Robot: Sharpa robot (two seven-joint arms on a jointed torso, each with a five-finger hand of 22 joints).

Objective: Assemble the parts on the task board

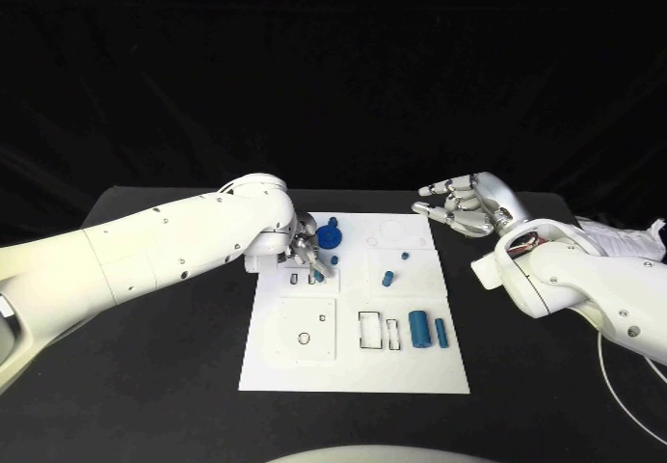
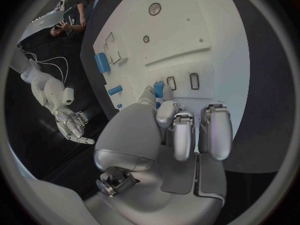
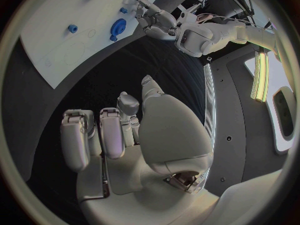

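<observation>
The left hand [image 1: 308, 249] is lowered onto the left part of the task board [image 1: 355, 371]; its fingertips [image 2: 156, 92] pinch a small blue part [image 2: 159, 89] at a rectangular slot. Just beside the hand, toward the board's far edge, stands a blue gear-shaped part [image 1: 331, 234]. Further right, a small blue peg [image 1: 405, 256] and a short blue cylinder [image 1: 387, 279] lie mid-board. Nearer, a thick blue cylinder [image 1: 418, 329] and a slim blue pin [image 1: 442, 334] lie side by side. The right hand [image 1: 465, 207] hovers off the board's far right corner, fingers loosely curled, holding nothing.
</observation>
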